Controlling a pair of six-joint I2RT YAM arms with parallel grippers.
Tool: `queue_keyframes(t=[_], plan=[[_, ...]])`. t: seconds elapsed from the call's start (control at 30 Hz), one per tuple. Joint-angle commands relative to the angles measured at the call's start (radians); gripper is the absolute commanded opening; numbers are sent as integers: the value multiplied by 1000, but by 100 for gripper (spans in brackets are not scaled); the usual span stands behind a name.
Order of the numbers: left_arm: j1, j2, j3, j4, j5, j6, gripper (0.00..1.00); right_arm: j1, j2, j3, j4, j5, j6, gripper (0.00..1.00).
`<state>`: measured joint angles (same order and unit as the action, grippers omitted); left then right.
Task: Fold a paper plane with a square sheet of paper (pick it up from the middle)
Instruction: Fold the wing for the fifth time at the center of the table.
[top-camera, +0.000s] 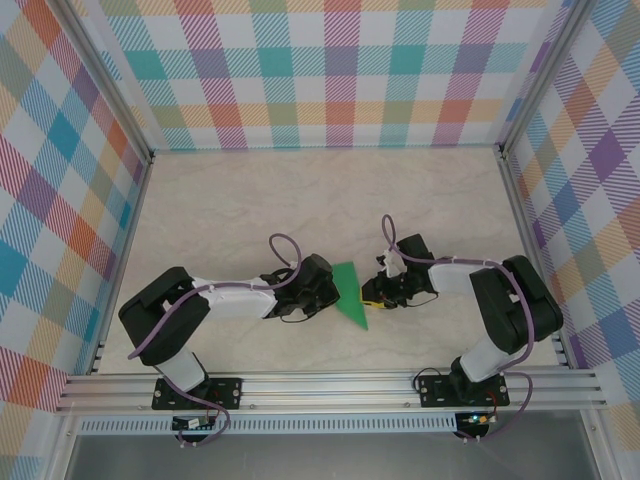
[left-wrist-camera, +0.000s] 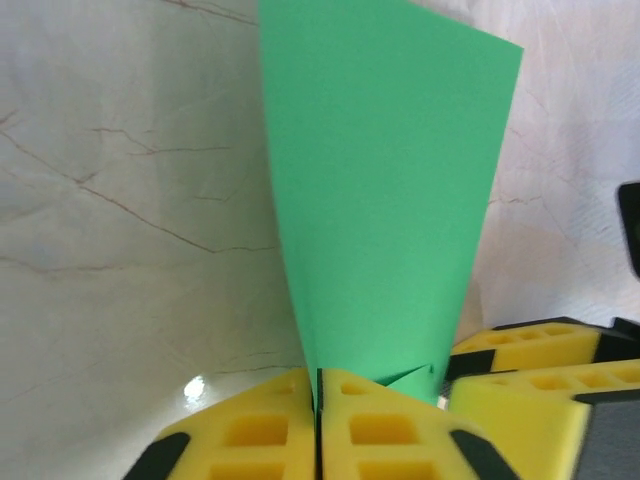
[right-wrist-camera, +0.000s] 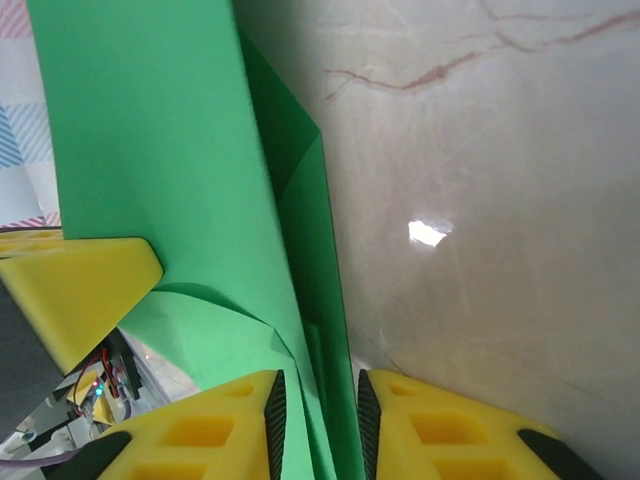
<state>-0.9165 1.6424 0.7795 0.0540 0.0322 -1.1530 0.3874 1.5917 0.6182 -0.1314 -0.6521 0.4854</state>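
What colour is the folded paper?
Plain bright green; the paper plane shows best in the left wrist view.

The paper plane (left-wrist-camera: 385, 200) runs off the top of my left wrist view, and its near end slips out of sight at my left gripper (left-wrist-camera: 318, 385), whose fingers are pressed together. At my right gripper (right-wrist-camera: 318, 400) it leaves the frame top and bottom — whether those pads pinch it, I cannot tell. From above, my fingertips are too small to read.
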Motion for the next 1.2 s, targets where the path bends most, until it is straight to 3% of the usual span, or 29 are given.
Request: queue_keyframes(t=[0.0,0.23,0.53,0.7,0.9,1.17], plan=[[-12,-17,42,-57,-26,30,3,-7,-73,11,-50,42,-14,30],[-9,-13,87,-145,-39,55,0,-5,-271,-59,-67,153,-16,43],[-3,18,122,-163,-23,64,0,27,-465,-138,-68,197,-55,50],[-1,16,130,-176,-23,65,0,99,-548,-175,-57,308,-62,50],[2,16,133,-181,-25,65,0,279,-638,-230,41,482,-136,50],[10,31,154,-180,1,72,0,501,-629,-330,255,728,-297,52]])
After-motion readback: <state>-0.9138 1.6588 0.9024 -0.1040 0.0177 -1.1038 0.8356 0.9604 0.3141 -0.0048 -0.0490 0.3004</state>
